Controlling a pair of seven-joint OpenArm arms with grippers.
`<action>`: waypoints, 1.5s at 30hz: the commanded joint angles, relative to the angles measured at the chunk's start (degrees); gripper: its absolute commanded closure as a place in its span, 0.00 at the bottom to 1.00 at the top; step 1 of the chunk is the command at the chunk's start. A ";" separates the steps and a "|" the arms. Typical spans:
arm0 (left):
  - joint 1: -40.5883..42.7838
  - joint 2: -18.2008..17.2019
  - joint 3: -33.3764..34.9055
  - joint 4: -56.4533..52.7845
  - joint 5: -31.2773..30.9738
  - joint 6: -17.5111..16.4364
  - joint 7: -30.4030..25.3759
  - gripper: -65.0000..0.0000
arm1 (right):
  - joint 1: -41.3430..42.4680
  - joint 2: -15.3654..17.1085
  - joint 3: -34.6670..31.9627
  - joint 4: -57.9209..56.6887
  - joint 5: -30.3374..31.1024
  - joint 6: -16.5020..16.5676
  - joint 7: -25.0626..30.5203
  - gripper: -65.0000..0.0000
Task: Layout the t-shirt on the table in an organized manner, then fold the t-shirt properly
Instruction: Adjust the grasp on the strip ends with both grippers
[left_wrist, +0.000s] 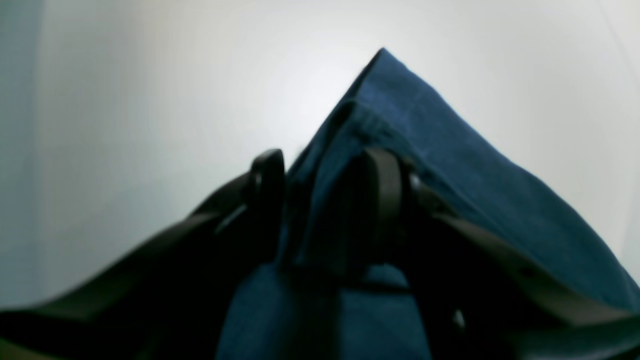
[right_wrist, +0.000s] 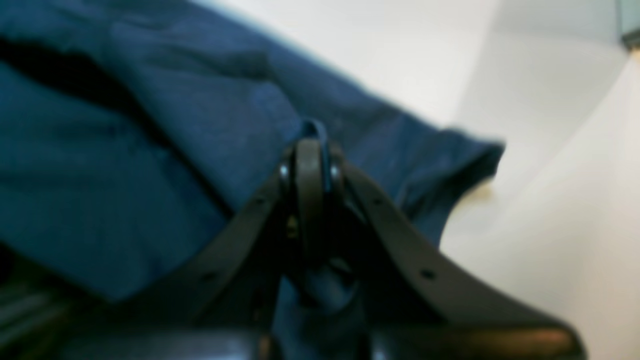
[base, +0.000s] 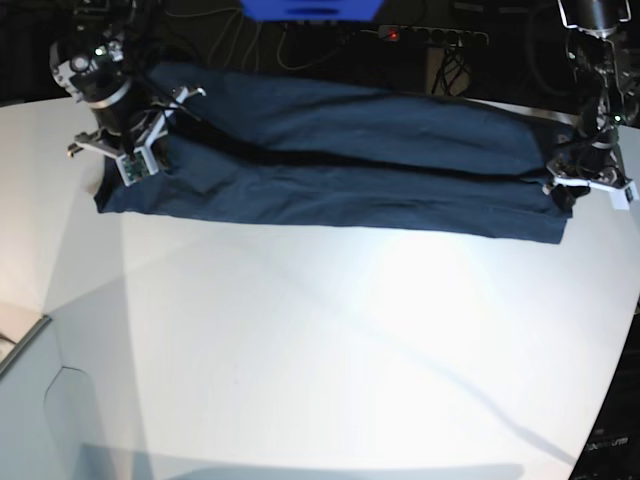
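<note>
The dark navy t-shirt (base: 340, 170) lies as a long folded band across the far part of the white table (base: 320, 340), stretched between both grippers. At the band's right end in the base view, my left gripper (base: 562, 195) stands part open around it. In the left wrist view a fold of the shirt (left_wrist: 450, 165) lies between the left gripper's (left_wrist: 325, 170) two dark fingers. At the band's left end, my right gripper (base: 140, 150) stands over the shirt. Up close, the right gripper (right_wrist: 311, 150) has its fingers pressed together on a small ridge of fabric (right_wrist: 150, 150).
Behind the table, against a dark background, lie cables and a power strip (base: 430, 35), and a blue object (base: 310, 8) sits at the top edge. The table's edge (base: 25, 340) cuts in at the near left. White tabletop stretches in front of the shirt.
</note>
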 joint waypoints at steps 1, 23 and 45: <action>-0.33 -1.02 -0.37 0.80 -0.22 -0.34 -1.24 0.62 | 0.10 0.16 0.16 0.21 0.77 0.02 1.24 1.00; -0.07 -1.11 -0.11 0.71 -0.14 -0.43 -1.15 0.49 | 11.00 1.31 4.73 -21.16 0.68 -0.07 1.33 1.00; 0.20 1.00 0.68 -1.92 -0.14 -0.60 5.53 0.71 | 11.71 0.16 4.64 -21.24 0.68 -0.07 1.24 1.00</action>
